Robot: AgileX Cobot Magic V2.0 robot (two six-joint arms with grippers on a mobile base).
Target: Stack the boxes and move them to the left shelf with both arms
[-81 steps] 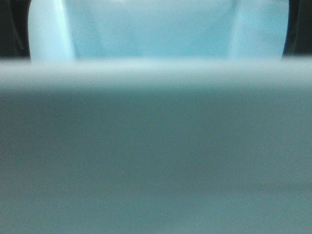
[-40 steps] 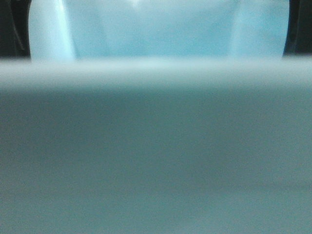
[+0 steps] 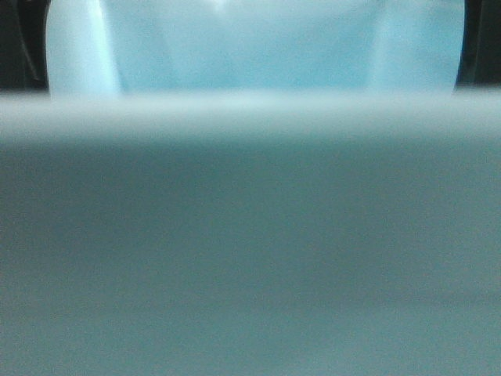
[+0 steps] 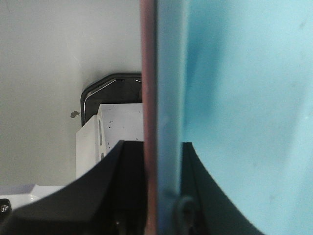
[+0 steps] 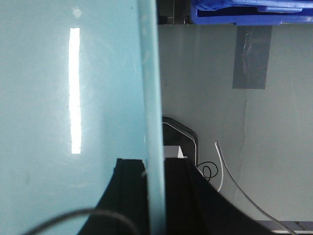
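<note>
The light blue box (image 3: 250,235) fills the front view, blurred and very close; its near wall spans the frame and its inside (image 3: 250,47) shows above. In the left wrist view the pink box's edge (image 4: 148,73) lies flush against the blue box's rim (image 4: 168,98), and my left gripper (image 4: 159,147) is shut on both walls together. My right gripper (image 5: 154,161) is shut on the blue box's opposite rim (image 5: 150,73). The pink box is hidden in that view. The left shelf is out of view.
Dark blue crates (image 5: 244,12) sit at the top of the right wrist view, above a grey tape patch (image 5: 252,56). A white cable (image 5: 230,176) trails on the grey floor. A white block (image 4: 117,122) on a black base lies beyond the left gripper.
</note>
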